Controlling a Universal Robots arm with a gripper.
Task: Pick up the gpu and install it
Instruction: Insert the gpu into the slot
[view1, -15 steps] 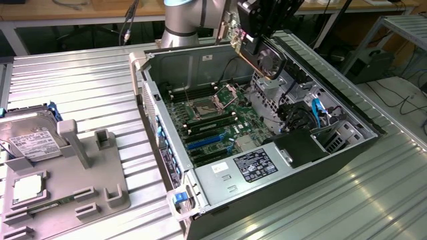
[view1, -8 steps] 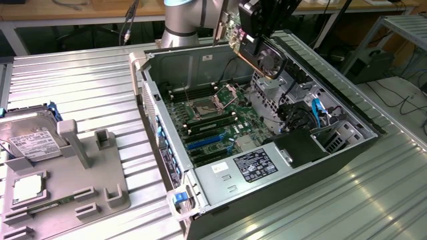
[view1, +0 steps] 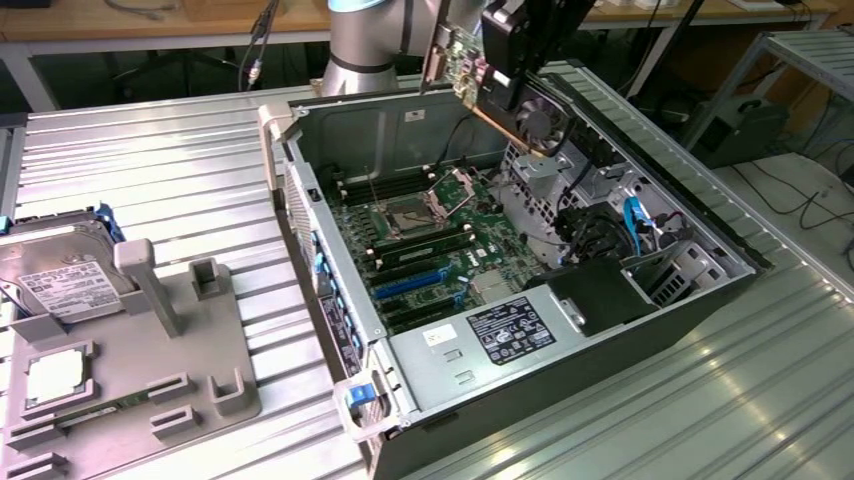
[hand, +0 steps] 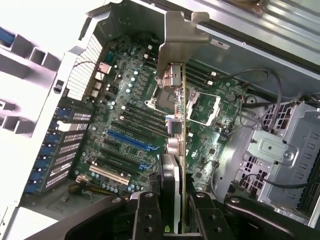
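Ribbed metal table, open case; hand clamps gpu above.

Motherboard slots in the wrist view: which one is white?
The white slot that lies last in the row of expansion slots, at the end of the board; all the others are blue or black.

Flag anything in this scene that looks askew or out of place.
The green circuit card with a black fan shroud and silver end bracket is not seated: the gripper holds it tilted above the open computer case, clear of the blue motherboard slots. Nothing looks spilled or damaged.
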